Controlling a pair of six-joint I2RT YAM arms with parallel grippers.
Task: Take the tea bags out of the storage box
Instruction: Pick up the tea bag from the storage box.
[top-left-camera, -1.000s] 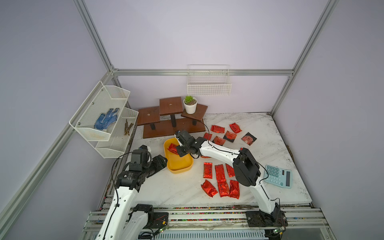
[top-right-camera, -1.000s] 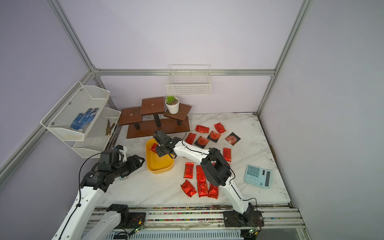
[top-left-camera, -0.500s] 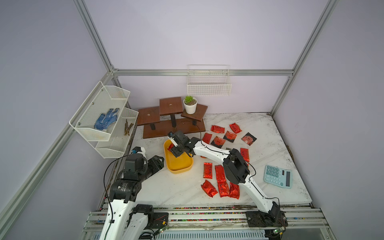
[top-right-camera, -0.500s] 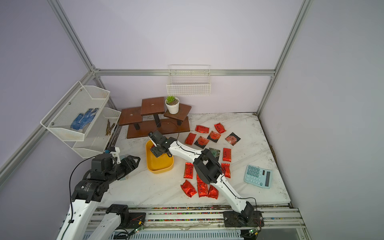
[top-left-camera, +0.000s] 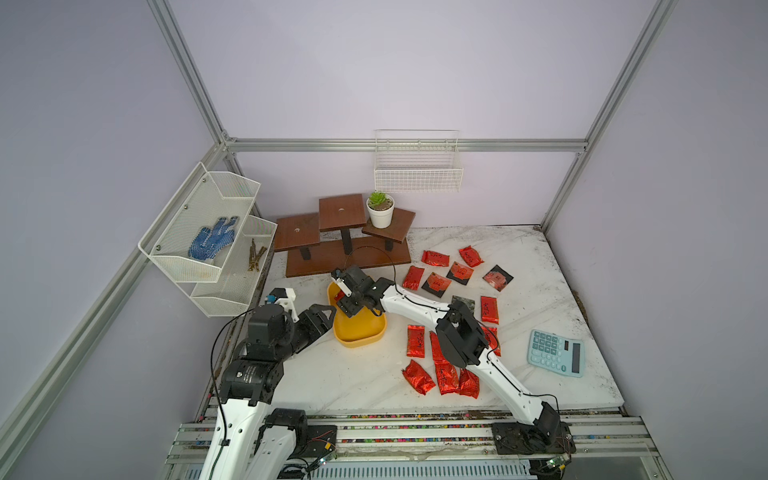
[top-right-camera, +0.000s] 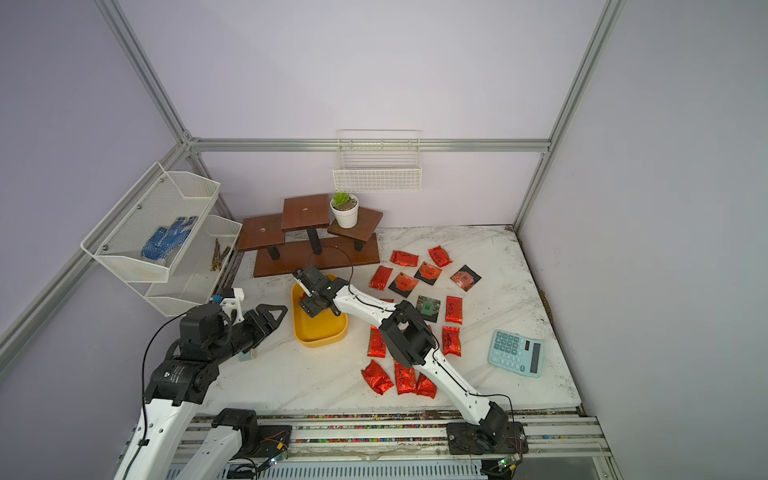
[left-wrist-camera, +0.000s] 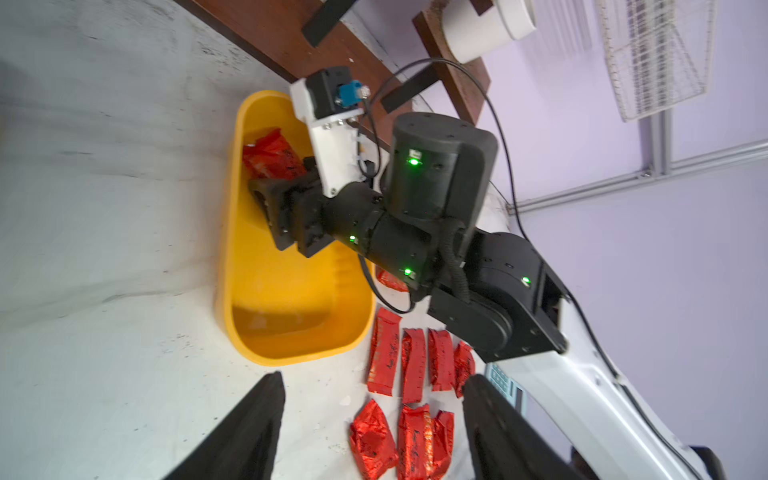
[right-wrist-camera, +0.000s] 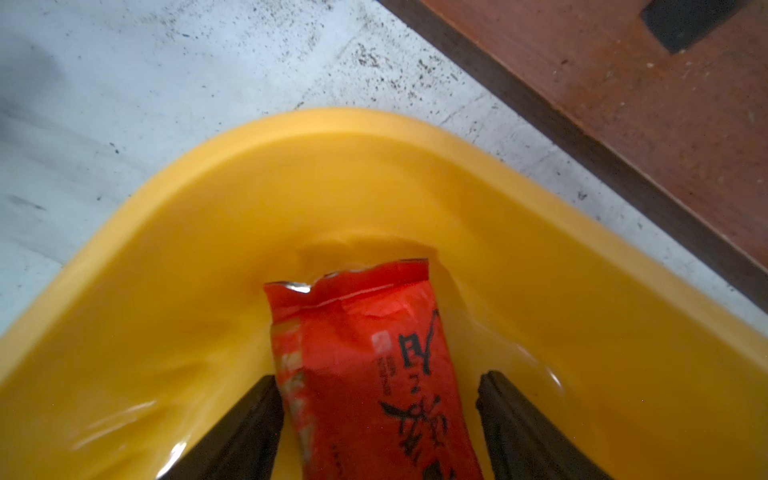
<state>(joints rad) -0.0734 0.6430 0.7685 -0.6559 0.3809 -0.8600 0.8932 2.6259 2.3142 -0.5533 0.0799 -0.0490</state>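
Red foil, shiny and creased, with dark print: one tea bag (right-wrist-camera: 365, 365) lies in a rounded corner of the yellow storage box (right-wrist-camera: 208, 249). Other tea bags (top-left-camera: 415, 341) are spread over the white table (top-left-camera: 332, 374) beside it. The right gripper (right-wrist-camera: 378, 376) straddles the sachet, jaws apart. One finger may brush its edge, but blur hides that. The left gripper (left-wrist-camera: 374, 377) hangs near the box, jaws wide and empty.

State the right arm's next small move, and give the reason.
Probably close the right gripper on the red tea bag: its open jaws straddle that bag, the only one visible in the yellow storage box.
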